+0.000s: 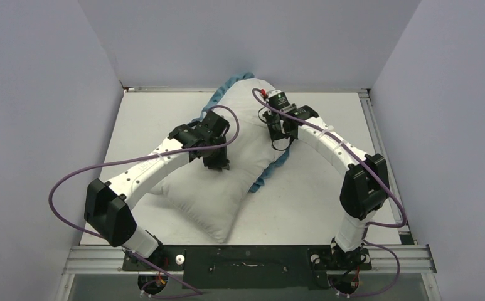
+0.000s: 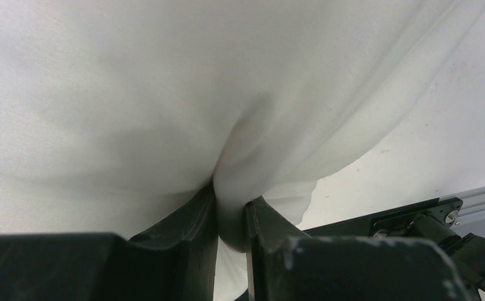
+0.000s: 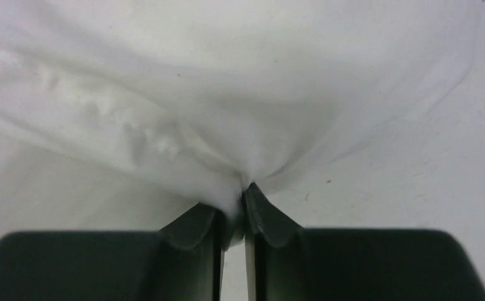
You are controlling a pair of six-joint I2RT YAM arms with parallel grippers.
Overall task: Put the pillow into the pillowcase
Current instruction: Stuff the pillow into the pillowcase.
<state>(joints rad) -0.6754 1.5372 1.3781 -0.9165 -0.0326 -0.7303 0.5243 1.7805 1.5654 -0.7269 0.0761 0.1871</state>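
The white pillow (image 1: 227, 191) lies diagonally down the middle of the table. The pillowcase (image 1: 270, 170) shows only as a blue ruffled edge sticking out from under the pillow at its right side and far left; its patterned face is hidden. My left gripper (image 1: 219, 166) is on top of the pillow's middle. In the left wrist view it (image 2: 230, 200) is shut on a thick fold of the pillow (image 2: 164, 94). My right gripper (image 1: 282, 143) is at the pillow's right edge. In the right wrist view it (image 3: 243, 194) is shut on a thin pinch of white pillow fabric (image 3: 196, 94).
The white table (image 1: 327, 207) is walled in by pale panels at the left, back and right. A metal rail (image 1: 252, 257) with the arm bases runs along the near edge. Purple cables loop beside both arms. Bare table (image 3: 415, 175) shows right of the right gripper.
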